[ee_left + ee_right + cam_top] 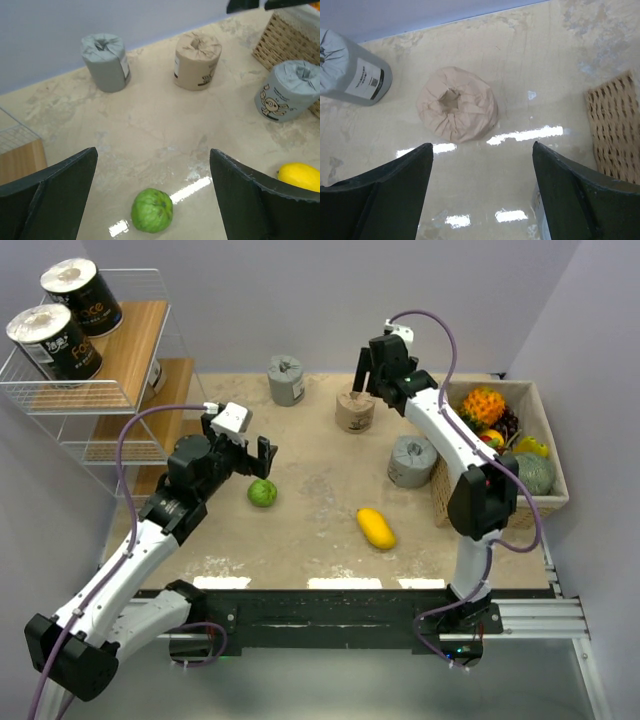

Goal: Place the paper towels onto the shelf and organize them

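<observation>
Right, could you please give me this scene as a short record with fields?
shelf top tier: rear black roll; front black roll
on table: plain grey roll; tan roll; printed grey roll
left end effector: open, empty, by green fruit
right end effector: open, empty, over tan roll
also present: yellow fruit; fruit box

I find the tan roll (456, 111) ahead of my right gripper (481, 150) clear on both sides, with a grey roll (350, 70) far left and a basket (615, 130) right.
</observation>
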You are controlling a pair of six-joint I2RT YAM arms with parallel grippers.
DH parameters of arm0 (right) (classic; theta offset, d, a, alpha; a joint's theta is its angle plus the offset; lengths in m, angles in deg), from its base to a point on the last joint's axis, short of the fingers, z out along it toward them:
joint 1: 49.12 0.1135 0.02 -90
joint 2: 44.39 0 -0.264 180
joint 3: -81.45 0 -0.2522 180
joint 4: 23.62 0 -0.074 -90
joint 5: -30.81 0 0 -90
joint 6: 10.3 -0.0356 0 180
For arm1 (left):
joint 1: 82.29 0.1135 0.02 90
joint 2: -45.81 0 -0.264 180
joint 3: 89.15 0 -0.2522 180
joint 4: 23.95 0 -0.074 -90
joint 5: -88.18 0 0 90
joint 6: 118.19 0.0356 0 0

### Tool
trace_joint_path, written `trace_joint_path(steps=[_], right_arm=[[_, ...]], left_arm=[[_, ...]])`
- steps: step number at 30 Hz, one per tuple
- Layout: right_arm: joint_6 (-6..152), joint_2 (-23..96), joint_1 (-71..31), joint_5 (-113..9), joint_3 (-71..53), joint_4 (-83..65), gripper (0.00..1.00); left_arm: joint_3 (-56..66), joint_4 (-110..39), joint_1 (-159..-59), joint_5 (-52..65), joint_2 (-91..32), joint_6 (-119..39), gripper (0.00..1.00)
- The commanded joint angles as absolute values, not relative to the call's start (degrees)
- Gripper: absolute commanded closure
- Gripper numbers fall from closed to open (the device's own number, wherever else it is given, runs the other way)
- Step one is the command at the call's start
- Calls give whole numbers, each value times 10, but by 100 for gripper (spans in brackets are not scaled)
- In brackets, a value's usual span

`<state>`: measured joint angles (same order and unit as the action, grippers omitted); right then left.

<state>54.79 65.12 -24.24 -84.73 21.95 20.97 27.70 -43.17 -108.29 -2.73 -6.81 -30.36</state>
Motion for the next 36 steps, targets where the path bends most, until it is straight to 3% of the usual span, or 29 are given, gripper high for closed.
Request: trace_joint_path(steps=[1, 10, 20, 29, 33, 36], right_arm=[[572, 713, -276, -741, 285, 213, 8], [581, 833, -315, -685, 397, 250, 14], [573, 874, -320, -648, 406, 237, 18], [567, 883, -320, -635, 386, 240, 31], [568, 873, -320, -628, 381, 242, 46], [567, 853, -320, -604, 359, 233, 50]], left_arm=[[275, -372, -1083, 16, -62, -336, 1], [288, -363, -1102, 20, -50, -338, 1], [289, -365, -1109, 21, -57, -338, 1], [289, -367, -1111, 13, -58, -335, 1], [288, -367, -1111, 11, -61, -335, 1], [285, -371, -1111, 13, -64, -334, 1]])
